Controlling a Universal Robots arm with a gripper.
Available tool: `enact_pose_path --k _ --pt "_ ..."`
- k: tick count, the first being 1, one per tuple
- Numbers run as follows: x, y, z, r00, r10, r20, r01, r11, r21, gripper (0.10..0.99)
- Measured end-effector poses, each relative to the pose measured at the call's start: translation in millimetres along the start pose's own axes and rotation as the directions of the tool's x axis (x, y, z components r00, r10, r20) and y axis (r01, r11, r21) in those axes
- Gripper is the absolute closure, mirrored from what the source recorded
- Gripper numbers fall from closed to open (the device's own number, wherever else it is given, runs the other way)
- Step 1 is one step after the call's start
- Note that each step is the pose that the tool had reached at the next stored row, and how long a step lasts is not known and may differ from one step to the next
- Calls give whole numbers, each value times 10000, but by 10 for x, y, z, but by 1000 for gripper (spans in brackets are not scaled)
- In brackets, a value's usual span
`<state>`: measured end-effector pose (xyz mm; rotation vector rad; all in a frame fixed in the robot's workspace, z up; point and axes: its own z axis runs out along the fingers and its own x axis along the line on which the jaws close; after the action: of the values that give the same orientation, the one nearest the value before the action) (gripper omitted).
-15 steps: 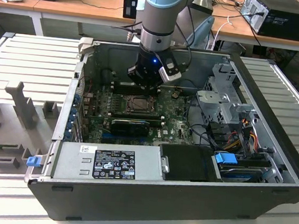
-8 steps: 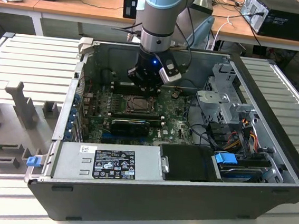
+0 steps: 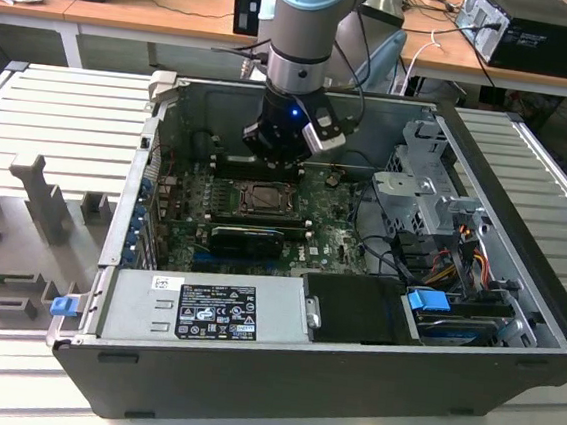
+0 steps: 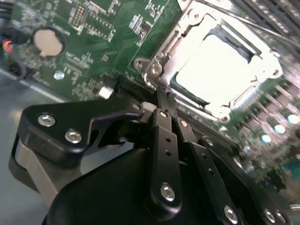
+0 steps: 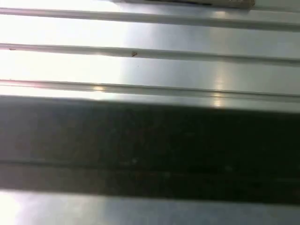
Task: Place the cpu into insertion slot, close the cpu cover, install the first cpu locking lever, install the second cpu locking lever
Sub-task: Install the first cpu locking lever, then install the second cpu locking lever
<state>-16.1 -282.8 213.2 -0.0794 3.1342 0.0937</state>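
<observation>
In the second wrist view the gripper (image 4: 161, 101) has its black fingers (image 4: 165, 140) pressed together, gripping nothing, tips just beside the near corner of the cover (image 4: 187, 23). The cover lies flat over the chip (image 4: 220, 70), a pale, glaring square in its window. In the exterior view the slot (image 3: 262, 198) sits mid-board on the green motherboard (image 3: 336, 246), inside the computer case (image 3: 348, 379).

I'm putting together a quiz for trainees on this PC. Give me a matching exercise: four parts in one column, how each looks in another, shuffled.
Parts:
1. cpu
2. coin cell
3. motherboard
4. power supply

Looks:
A. green board
B. grey box with labels
C. round silvery disc
D. pale bright square

Pairs: 1-D, 2-C, 3-A, 4-B
</observation>
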Motion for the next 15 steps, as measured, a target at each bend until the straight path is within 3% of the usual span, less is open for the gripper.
enact_pose_path --k 3,15 --pt "0 0 -66 10000 0 0 0 10000 23 980" --pt "4 -74 -71 10000 1 -1 -1 10000 25 980"
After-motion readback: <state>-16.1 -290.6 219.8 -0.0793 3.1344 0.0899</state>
